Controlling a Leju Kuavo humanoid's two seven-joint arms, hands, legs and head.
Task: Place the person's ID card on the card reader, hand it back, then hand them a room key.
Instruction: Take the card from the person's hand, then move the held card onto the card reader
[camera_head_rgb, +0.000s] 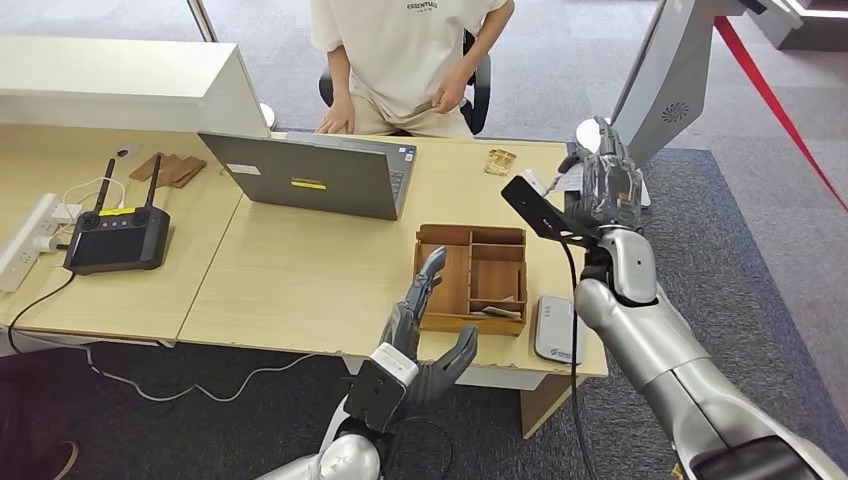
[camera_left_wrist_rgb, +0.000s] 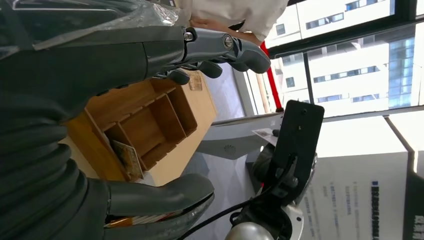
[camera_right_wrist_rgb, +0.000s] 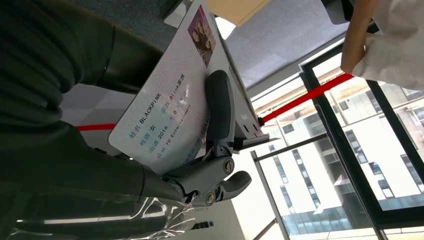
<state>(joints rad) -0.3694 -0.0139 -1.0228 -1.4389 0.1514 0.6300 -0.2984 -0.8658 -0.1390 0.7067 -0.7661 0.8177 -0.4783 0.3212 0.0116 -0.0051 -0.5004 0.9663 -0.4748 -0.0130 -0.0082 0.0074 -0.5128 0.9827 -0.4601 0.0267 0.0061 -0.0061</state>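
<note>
My right hand is raised above the desk's far right corner. It pinches the person's white ID card, with a small photo and printed text, between thumb and fingers. The grey card reader lies flat at the desk's near right edge, below that arm. My left hand hovers open over the near edge of the wooden organiser box, fingers spread and holding nothing. A room key card lies in the box's front compartment. The person sits across the desk.
A grey laptop stands open mid-desk, back towards me. A black controller with antennas and a power strip sit at the left. A small card lies near the far edge. A slanted grey screen rises at the right.
</note>
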